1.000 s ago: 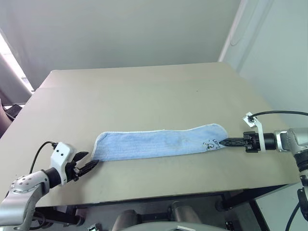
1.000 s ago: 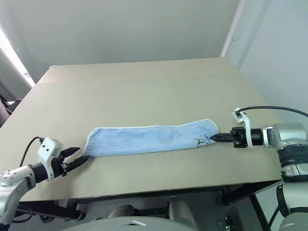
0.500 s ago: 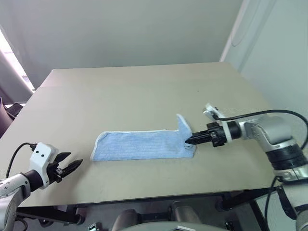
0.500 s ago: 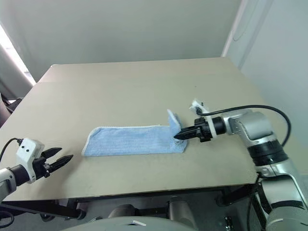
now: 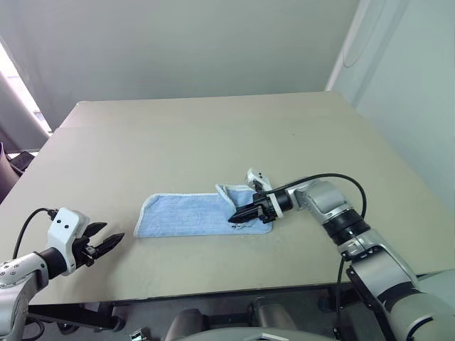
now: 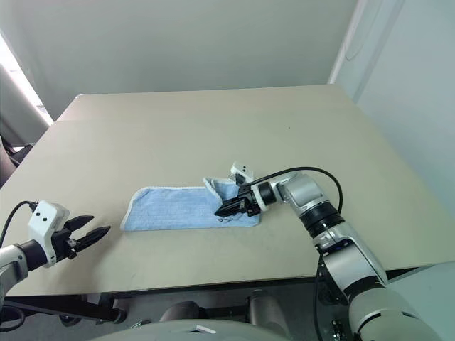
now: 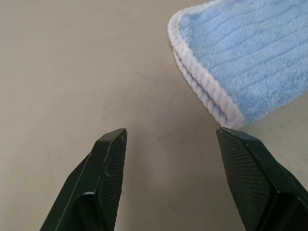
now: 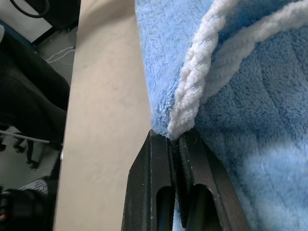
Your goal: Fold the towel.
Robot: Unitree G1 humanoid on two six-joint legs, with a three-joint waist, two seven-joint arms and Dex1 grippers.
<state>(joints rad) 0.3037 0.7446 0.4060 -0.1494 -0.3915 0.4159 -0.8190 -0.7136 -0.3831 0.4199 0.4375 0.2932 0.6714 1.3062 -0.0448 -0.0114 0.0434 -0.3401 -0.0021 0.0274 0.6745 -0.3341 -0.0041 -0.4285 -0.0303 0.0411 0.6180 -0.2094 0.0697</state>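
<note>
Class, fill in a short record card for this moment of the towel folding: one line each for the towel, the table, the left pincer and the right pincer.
towel: light blue with white edging, lying on the table; its right end is lifted and doubled over towards the middle
table: beige top
left pincer: open, holding nothing; near the front left edge of the table, apart from the towel's left end
right pincer: shut on the towel's white edge, over the right part of the towel
fold: partly made, the right end not yet laid flat

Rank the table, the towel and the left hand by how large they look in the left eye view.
1. Table, by far the largest.
2. Towel.
3. Left hand, smallest, though it sits nearer the camera than the towel, so its look is somewhat inflated.
</note>
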